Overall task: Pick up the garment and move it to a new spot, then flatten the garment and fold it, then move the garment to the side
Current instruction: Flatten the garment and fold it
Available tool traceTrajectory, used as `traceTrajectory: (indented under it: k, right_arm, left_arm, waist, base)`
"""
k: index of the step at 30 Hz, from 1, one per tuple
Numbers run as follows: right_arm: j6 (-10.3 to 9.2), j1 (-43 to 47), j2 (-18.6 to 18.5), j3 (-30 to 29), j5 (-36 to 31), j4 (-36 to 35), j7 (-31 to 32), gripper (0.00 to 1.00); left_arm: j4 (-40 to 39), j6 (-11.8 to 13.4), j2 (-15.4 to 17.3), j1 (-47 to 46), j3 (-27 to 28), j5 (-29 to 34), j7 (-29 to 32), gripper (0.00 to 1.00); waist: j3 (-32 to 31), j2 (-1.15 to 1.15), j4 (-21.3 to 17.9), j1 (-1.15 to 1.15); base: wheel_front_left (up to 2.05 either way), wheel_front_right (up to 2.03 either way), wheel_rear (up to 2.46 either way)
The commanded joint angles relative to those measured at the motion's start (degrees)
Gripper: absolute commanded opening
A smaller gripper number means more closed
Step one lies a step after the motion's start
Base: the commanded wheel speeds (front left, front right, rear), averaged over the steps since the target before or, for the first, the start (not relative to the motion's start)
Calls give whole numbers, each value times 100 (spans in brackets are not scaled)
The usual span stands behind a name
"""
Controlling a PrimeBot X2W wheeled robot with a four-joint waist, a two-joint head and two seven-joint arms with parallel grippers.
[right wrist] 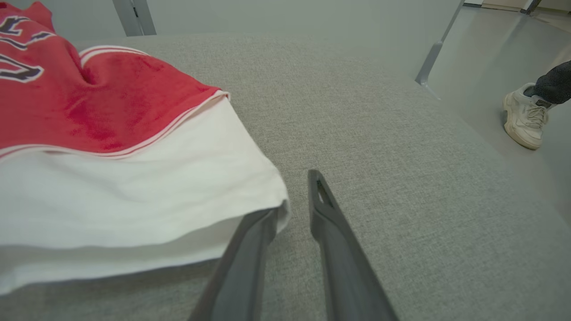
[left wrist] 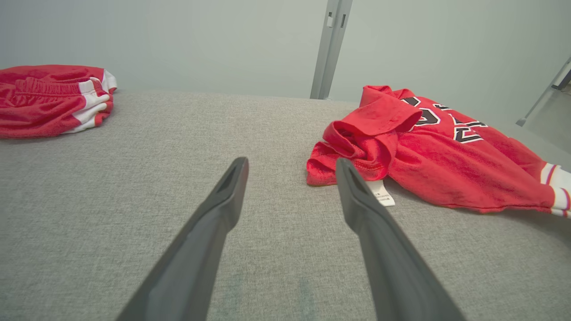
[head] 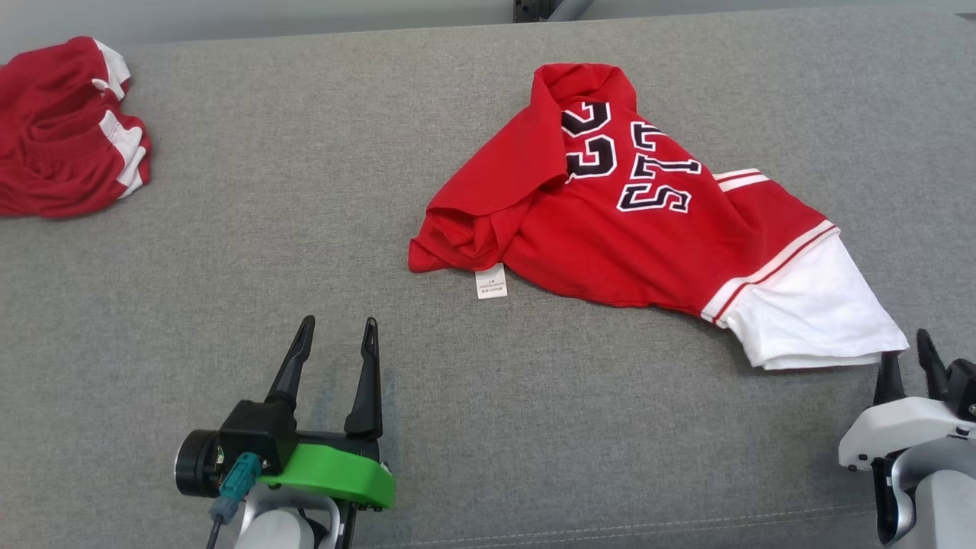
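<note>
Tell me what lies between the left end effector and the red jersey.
Nothing but bare grey cushion: in the head view, that stretch separates the open left end effector from the jersey.

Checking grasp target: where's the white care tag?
Head view, centre: care tag pokes out at the jersey's near left edge, ahead-right of the left pincer.

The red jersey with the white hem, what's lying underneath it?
Beneath the red jersey with white hem lies the grey woven surface. One dark finger of the right gripper disappears under its white corner. Anything else underneath is covered.
</note>
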Motion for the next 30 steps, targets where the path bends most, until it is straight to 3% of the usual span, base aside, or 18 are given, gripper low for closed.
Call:
traceTrajectory:
  k: [1,11,18,23,30]
  right_arm:
    - [-10,135,-22,-50,8,-71,-22,100]
    - [-10,411,-22,-394,-59,-784,-20,100]
    - [-10,486,-18,161,221,-1521,-20,100]
    - [-10,499,-25,709,454,-1600,46,100]
    - [-10,411,-23,1119,588,-1456,61,100]
  left_arm:
    - [6,-16,14,-24,25,25,3,100]
    - [11,-1,14,117,57,-2,3,100]
    - [29,-9,14,150,-50,-57,3,100]
    - [75,-20,14,117,-189,-73,3,100]
    - [450,-270,14,-455,-610,254,3,100]
  waist:
    - [-4,0,-44,0]
    - [-160,0,-186,0]
    - [-295,0,-153,0]
    - [-346,0,-33,0]
    - [-236,0,-159,0]
  base:
    - [0,0,0]
    - [0,0,0]
    - [0,0,0]
    - [0,0,0]
    - [0,0,0]
